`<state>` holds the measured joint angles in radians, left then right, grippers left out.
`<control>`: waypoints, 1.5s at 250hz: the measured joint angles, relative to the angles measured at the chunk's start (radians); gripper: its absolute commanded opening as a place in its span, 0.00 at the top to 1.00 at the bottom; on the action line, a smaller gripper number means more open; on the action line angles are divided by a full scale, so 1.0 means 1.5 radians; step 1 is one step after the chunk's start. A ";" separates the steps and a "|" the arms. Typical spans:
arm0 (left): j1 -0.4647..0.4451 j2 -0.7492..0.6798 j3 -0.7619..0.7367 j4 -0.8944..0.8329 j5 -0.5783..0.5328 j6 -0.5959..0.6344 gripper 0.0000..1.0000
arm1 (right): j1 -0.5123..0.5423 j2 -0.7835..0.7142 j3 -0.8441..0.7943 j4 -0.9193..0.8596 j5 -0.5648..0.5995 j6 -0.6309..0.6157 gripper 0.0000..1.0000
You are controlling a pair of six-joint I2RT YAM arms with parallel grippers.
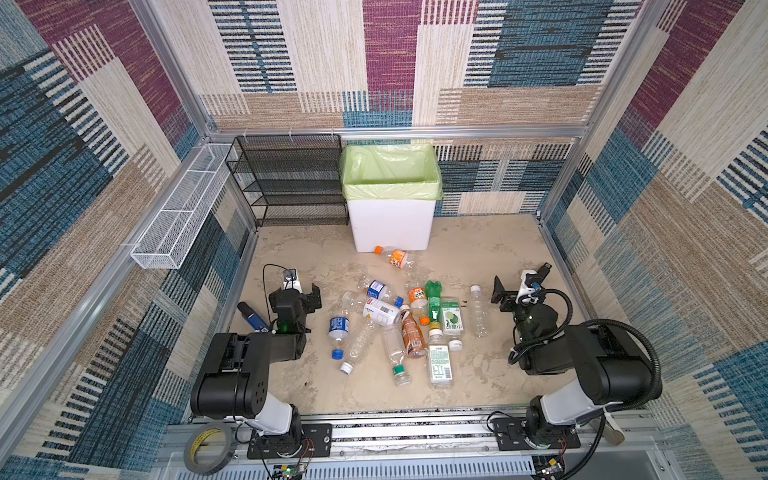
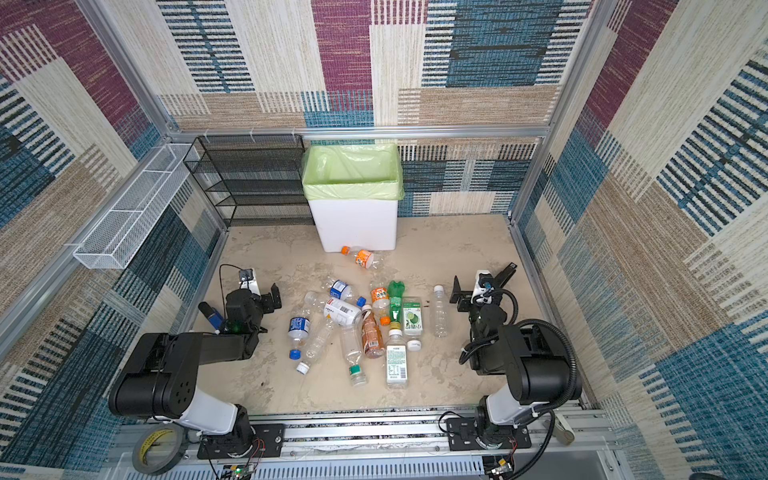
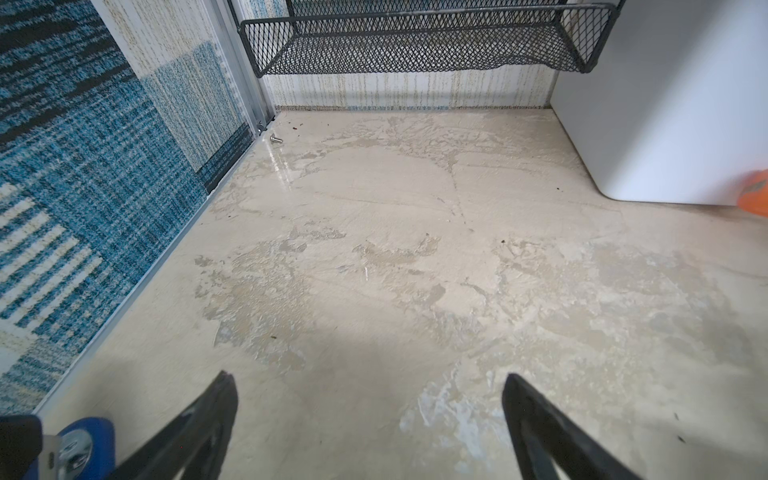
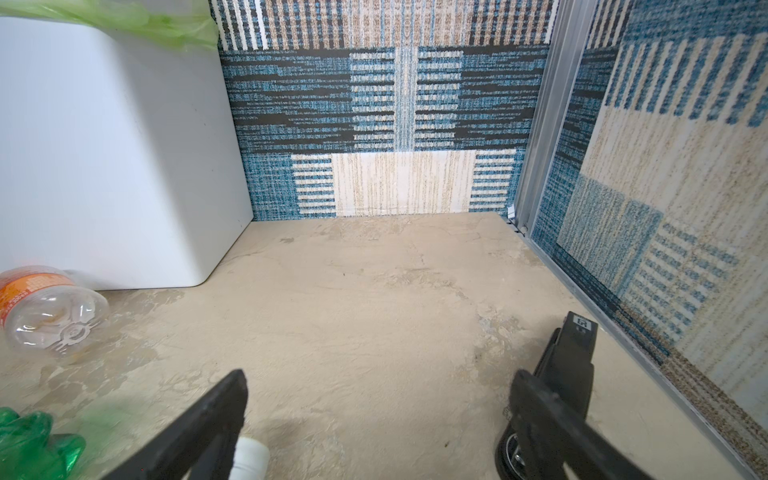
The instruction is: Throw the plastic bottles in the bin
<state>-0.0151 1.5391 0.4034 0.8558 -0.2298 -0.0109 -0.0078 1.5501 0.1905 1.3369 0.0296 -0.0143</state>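
- Your left claw (image 3: 370, 395) stands spread wide with nothing in it, over the bare, mottled beige surface (image 3: 374, 249) near the left edge. A blue-and-black device (image 1: 253, 318) lies just beside it.
- Your right claw (image 4: 380, 380) is also wide apart and empty, near the right edge, with a black stick-like gadget (image 4: 569, 365) just beside one finger.
- The plastic bottles (image 1: 380, 311) lie heaped mid-surface between the two claws. They are thin, clear and partly crumpled, with orange, blue, green and white caps. Among them are a brown-filled bottle (image 1: 412, 334) and a green bottle (image 1: 433, 299).
- A clear unlabelled bottle (image 1: 478, 311) lies a little apart from the heap and nearest your right claw. Its white cap shows by a finger in the right wrist view.
- Further off, an orange-labelled bottle (image 1: 397, 257) lies on its side just beside the foot of the bin (image 1: 390, 224).
- The bin is smooth, white and square, lined with a pale green bag. It stands at the far edge beside a black mesh rack (image 1: 291, 183).
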 measured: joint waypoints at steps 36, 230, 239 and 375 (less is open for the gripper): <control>0.000 0.001 0.000 0.000 0.000 0.000 0.12 | 0.000 0.000 0.003 -0.003 -0.002 0.000 0.01; -0.022 -0.149 0.418 -0.655 0.040 -0.108 0.35 | 0.054 -0.142 0.356 -0.772 -0.022 0.151 0.18; -0.022 -0.150 0.427 -0.688 0.061 -0.107 0.35 | 0.065 -0.151 0.358 -0.808 -0.023 0.159 0.18; -0.022 -0.146 0.427 -0.777 0.261 -0.111 0.35 | 0.124 -0.156 0.354 -1.091 -0.036 0.222 0.16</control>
<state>-0.0483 1.3193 1.0439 -0.3103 0.1619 -0.1768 0.1783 1.3155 0.7208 -0.2989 -0.0250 0.3180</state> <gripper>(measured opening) 0.651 0.840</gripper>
